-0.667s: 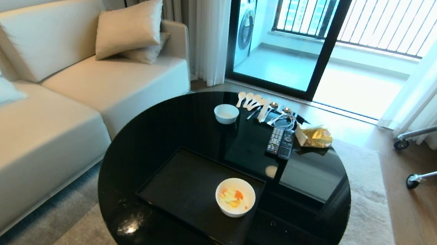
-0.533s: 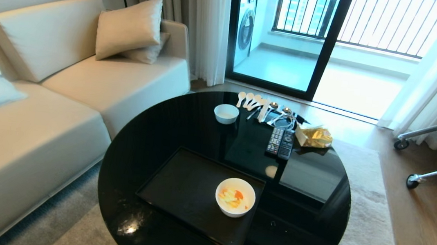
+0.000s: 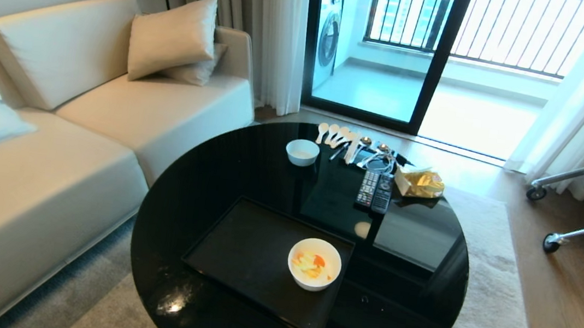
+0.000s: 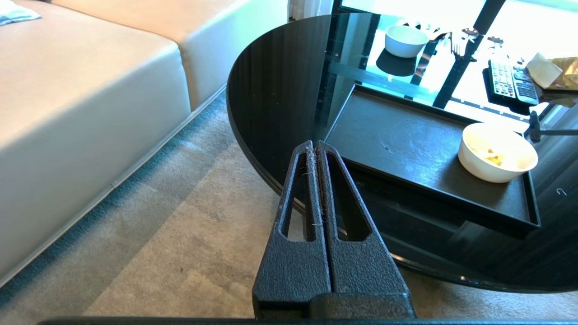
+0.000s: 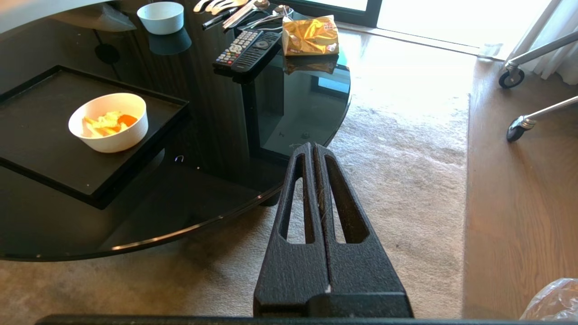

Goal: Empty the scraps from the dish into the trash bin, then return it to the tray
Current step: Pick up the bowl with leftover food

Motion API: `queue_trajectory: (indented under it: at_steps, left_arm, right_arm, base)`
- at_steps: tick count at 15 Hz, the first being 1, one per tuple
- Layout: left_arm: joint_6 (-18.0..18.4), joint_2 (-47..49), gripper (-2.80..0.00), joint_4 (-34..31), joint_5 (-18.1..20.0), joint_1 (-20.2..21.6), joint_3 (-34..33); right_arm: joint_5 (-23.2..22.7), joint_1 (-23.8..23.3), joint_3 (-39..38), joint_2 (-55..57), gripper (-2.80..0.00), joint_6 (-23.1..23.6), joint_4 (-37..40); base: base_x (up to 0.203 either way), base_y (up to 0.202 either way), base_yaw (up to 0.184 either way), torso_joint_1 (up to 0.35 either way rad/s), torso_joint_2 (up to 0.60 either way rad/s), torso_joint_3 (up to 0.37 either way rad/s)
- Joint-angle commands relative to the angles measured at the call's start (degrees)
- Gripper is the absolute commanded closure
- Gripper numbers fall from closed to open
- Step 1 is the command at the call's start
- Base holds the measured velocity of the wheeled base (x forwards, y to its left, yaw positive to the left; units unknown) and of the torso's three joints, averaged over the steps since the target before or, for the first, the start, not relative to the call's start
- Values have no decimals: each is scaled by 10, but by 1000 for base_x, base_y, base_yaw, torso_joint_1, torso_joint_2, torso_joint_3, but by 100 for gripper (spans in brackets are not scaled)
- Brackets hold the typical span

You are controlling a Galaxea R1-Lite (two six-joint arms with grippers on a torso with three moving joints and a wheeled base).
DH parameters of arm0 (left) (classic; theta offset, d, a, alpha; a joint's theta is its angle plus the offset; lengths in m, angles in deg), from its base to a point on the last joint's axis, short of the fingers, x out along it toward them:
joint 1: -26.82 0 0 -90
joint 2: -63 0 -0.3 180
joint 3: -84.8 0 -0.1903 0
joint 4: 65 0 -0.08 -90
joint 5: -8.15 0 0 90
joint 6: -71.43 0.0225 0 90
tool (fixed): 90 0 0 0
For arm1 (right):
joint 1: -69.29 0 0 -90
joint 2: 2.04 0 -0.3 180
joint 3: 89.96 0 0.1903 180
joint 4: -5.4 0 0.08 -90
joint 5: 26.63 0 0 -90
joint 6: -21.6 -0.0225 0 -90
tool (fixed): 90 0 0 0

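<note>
From the head view, neither arm is seen, and no trash bin can be made out; the near edge of the round glossy black glass worktop (image 3: 213, 177) is cut off by the frame. The large flat matte black rectangular tray (image 3: 249, 252) lies on the near half of the worktop, its long axis running from far left to near right. The plain white round deep glossy dish (image 3: 314, 264) stands upright, mouth up, in the tray's right corner region, and small orange and pale yellow scraps (image 3: 311, 263) are seen inside it; whether tissue lies among them cannot be told. A smaller white bowl (image 3: 302, 152), pale spoons (image 3: 335, 134), two dark remote controls (image 3: 374, 191) and a crumpled gold foil packet (image 3: 419, 183) are set at the far side, well apart from the tray. A cream sofa (image 3: 50, 158) stands at the left. In the left wrist view, the left hand (image 4: 314, 149) is held off the worktop's edge above the beige carpet (image 4: 180, 248), its fingers pressed together with nothing between them; the dish (image 4: 496, 152) is seen beyond it at the tray's far end. In the right wrist view, the right hand (image 5: 314, 151) is likewise held over the carpet beside the worktop, fingers together and empty, and a scrap of crinkly clear plastic (image 5: 553, 300) is cut off at the corner, too little to be identified.
</note>
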Motion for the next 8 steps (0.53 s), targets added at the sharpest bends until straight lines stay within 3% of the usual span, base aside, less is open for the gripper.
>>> queue_trajectory:
  at_steps: [1,8]
  left_arm:
    - [0,0,0,0,0,0,0]
    - [0,0,0,0,0,0,0]
  right_arm:
    - [-2,0,0,0,0,5,1]
    - [-12,0,0,0,0,10,0]
  base:
    - [0,0,0,0,0,0]
    - [0,0,0,0,0,0]
